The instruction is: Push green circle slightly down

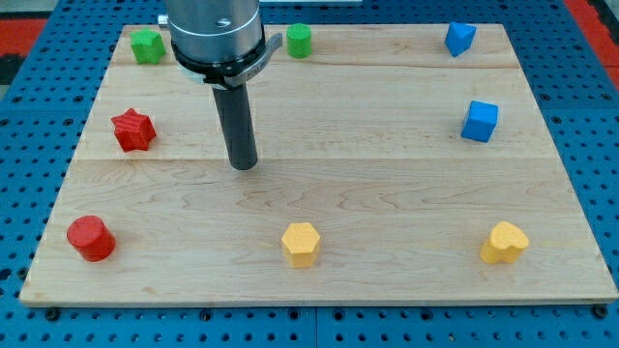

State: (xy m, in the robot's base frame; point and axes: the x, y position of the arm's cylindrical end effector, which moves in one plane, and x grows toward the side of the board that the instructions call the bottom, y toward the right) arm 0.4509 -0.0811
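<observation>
Rod tip [243,165] sits on the wooden board [387,213], left of centre, touching no block. No claw on this arm, just the straight dark rod, so nothing to call apart or clamped.

Green circle [299,41] is at the view's top edge of the board, just right of the arm's silver housing [217,34]. It stands above and to the right of the tip, well apart from it. Open board lies between them.

Other blocks:
- green star [147,45] at top left, just left of the housing.
- red star [132,130] on the left side, level with the rod's shaft, apart from the tip.
- red cylinder [91,238] at bottom left.
- yellow hexagon [300,244] bottom centre, below and slightly right of the tip, well apart.
- yellow heart [504,242] bottom right.
- blue cube [479,121] on the right side, mid height.
- Another blue block [459,38] at top right, shape not clear, looks angular.

All blocks stand separately, none touching another. Board rests on a blue perforated table [29,193].
</observation>
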